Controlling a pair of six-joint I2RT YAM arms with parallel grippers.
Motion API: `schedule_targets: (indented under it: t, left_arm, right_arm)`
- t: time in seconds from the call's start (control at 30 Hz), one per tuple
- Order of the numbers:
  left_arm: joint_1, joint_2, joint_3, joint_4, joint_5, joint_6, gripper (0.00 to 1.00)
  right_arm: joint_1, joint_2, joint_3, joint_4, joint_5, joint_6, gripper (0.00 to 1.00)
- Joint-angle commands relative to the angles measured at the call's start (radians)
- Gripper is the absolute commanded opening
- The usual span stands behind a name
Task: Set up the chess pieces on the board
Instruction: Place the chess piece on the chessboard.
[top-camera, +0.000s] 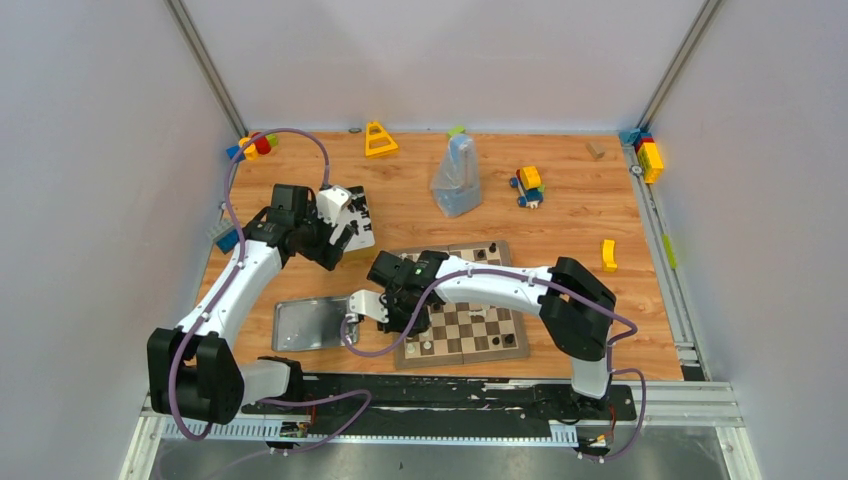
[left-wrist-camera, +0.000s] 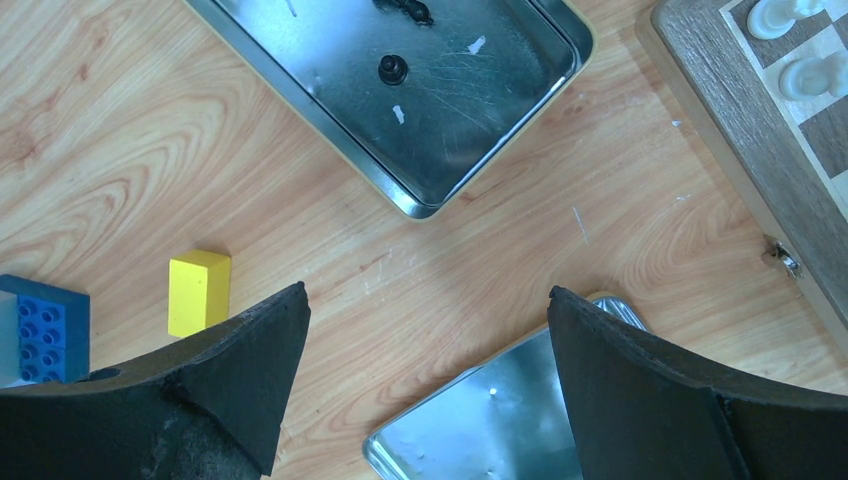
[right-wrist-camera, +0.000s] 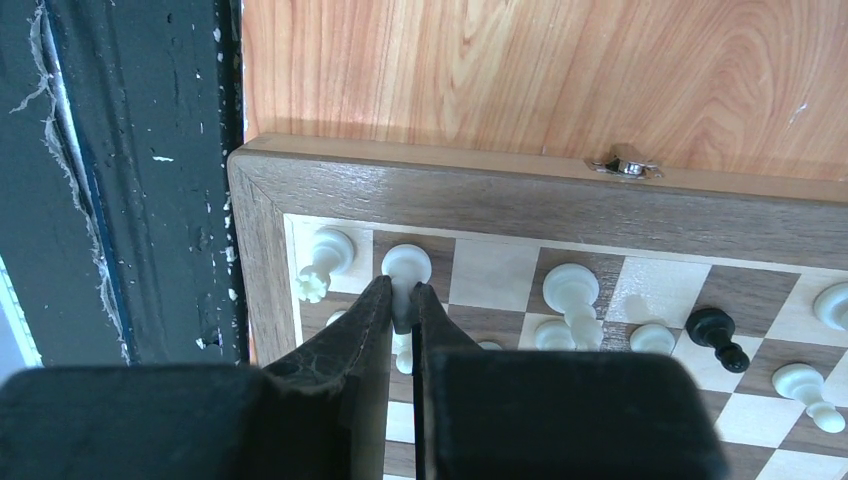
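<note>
The board lies in front of the right arm, with several cream-white pieces and a few black ones on it. My right gripper is over its near-left corner, shut on a white piece that stands on a dark edge square. A white piece stands beside it and a black piece stands further along. My left gripper is open and empty above bare table. The open tin ahead of it holds a black piece.
The tin lid lies under the left gripper. A yellow block and a blue block sit to the left. A plastic bag, toy blocks and a yellow block lie behind the board.
</note>
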Motion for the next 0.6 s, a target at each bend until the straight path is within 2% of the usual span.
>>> schedule_targets:
  t: [0.0, 0.1, 0.23, 0.4, 0.57]
  left_arm:
    - [0.009, -0.028, 0.031, 0.002, 0.02, -0.011, 0.96]
    - [0.009, -0.027, 0.031, 0.002, 0.02, -0.01, 0.96]
    - [0.009, -0.022, 0.03, 0.001, 0.02, -0.008, 0.96]
    - [0.009, -0.018, 0.029, 0.002, 0.02, -0.006, 0.96]
    - [0.009, -0.017, 0.029, 0.0, 0.019, -0.005, 0.96]
  right_arm:
    - [0.013, 0.011, 0.019, 0.026, -0.003, -0.014, 0.02]
    - [0.013, 0.013, 0.014, 0.026, 0.002, -0.012, 0.07]
    - [0.013, 0.0, 0.011, 0.026, 0.016, -0.01, 0.23]
    - [0.013, -0.03, 0.01, 0.024, 0.042, -0.008, 0.37]
    - [0.001, -0.077, 0.007, 0.023, 0.081, -0.004, 0.4]
